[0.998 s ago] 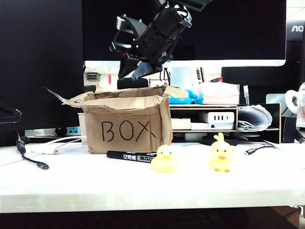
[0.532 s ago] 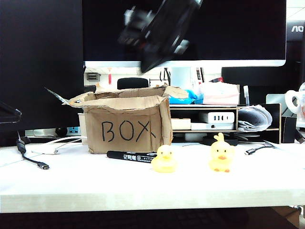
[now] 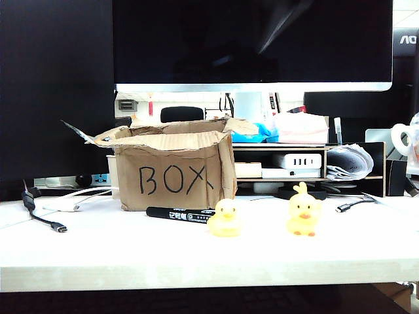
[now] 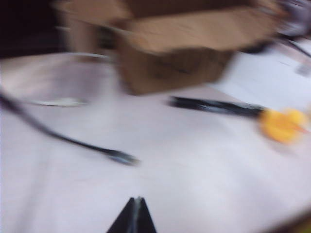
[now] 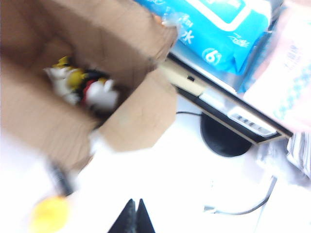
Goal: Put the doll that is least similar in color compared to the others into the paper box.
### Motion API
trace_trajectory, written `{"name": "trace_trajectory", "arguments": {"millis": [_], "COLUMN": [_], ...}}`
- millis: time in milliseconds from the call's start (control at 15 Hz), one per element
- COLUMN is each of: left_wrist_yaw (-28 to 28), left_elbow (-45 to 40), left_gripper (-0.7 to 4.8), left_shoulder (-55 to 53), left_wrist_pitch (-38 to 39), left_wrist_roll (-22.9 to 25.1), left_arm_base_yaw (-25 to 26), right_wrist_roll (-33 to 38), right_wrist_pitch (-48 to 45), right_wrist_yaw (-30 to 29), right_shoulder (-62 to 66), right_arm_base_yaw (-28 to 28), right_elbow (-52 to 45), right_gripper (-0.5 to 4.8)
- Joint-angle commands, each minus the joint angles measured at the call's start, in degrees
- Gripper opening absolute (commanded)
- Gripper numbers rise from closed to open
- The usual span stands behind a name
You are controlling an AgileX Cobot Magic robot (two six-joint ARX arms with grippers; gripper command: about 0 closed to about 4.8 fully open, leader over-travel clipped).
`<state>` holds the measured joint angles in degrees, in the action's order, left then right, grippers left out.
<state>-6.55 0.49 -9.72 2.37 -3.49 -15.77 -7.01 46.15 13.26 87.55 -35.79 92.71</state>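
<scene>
My right gripper, jaws together and empty, was moving up and away from the paper box holding the doll; my left gripper was closed too. Best retreat clear of the flaps.

Black marker lies on the white table, a yellow rubber duck just at its right end, and a tufted yellow chick farther right.
</scene>
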Motion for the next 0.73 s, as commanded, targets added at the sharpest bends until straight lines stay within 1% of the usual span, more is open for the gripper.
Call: {"name": "trace_trajectory", "arguments": {"millis": [67, 133, 200, 266, 333, 399, 532, 599, 732], "left_wrist_yaw": [-0.11, -0.09, -0.07, -0.13, -0.11, 0.07, -0.04, -0.13, -0.11], "left_elbow": [0.04, 0.04, 0.04, 0.07, 0.07, 0.13, 0.11, 0.11, 0.11], "left_gripper": [-0.05, -0.05, -0.05, -0.05, -0.05, -0.05, -0.05, -0.05, -0.05], "left_shoulder": [2.93, 3.96, 4.98, 7.54, 9.18, 9.53, 9.53, 9.53, 9.53], "left_wrist_pitch": [-0.77, -0.72, -0.72, -0.7, -0.74, -1.68, -1.38, -1.16, -1.16], "left_wrist_roll": [0.04, 0.04, 0.04, 0.04, 0.04, 0.04, 0.04, 0.04, 0.04], "left_arm_base_yaw": [7.89, 9.92, 11.1, 12.39, 12.92, 13.44, 13.42, 13.38, 13.35], "right_wrist_roll": [4.59, 5.77, 6.82, 8.5, 8.76, 9.01, 12.13, 13.29, 14.88], "right_wrist_pitch": [-0.5, -0.33, -0.2, 0.39, 0.63, 0.96, 1.18, 0.42, -1.57], "right_wrist_yaw": [1.66, 2.29, 2.27, 2.38, 3.08, 5.66, 11.72, 15.76, 19.41], "right_shoulder": [-8.37, -10.97, -13.31, -17.07, -18.51, -20.68, -24.46, -26.88, -30.38], "right_arm_base_yaw": [-2.08, -2.99, -3.98, -6.1, -7.37, -9.81, -15.47, -18.51, -22.27], "right_elbow": [-4.68, -6.34, -7.82, -10.05, -11.02, -12.72, -16.59, -19.41, -23.67], "right_gripper": [-0.02, -0.02, -0.02, -0.02, -0.02, -0.02, -0.02, -0.01, -0.02]}}
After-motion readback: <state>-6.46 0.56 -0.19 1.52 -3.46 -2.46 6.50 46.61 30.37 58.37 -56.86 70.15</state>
